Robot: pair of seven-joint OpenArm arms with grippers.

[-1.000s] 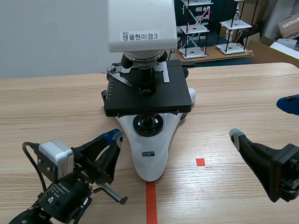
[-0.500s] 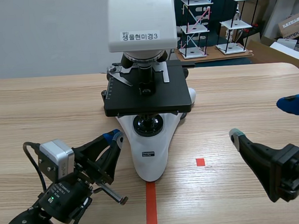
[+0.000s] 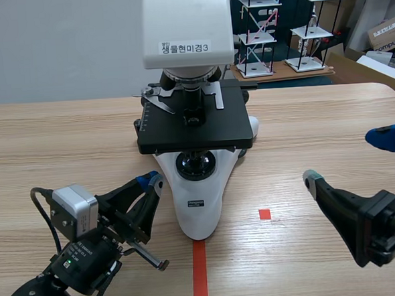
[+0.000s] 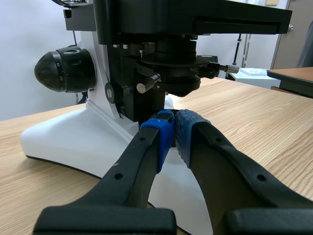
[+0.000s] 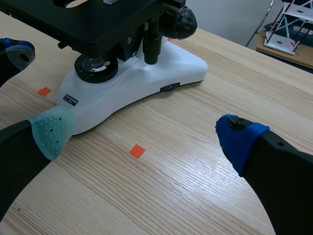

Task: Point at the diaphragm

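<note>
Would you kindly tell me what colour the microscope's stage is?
The stage is black, seen best in the scene view.

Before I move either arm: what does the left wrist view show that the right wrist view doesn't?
Only the left wrist view: the black diaphragm housing under the stage, just ahead of the shut left claw.

Only the right wrist view: the open right claw, the light lens set in the base, and an orange-red square mark on the table.

Both: the microscope's white base, the stage, and at least a pad of the left claw.
</note>
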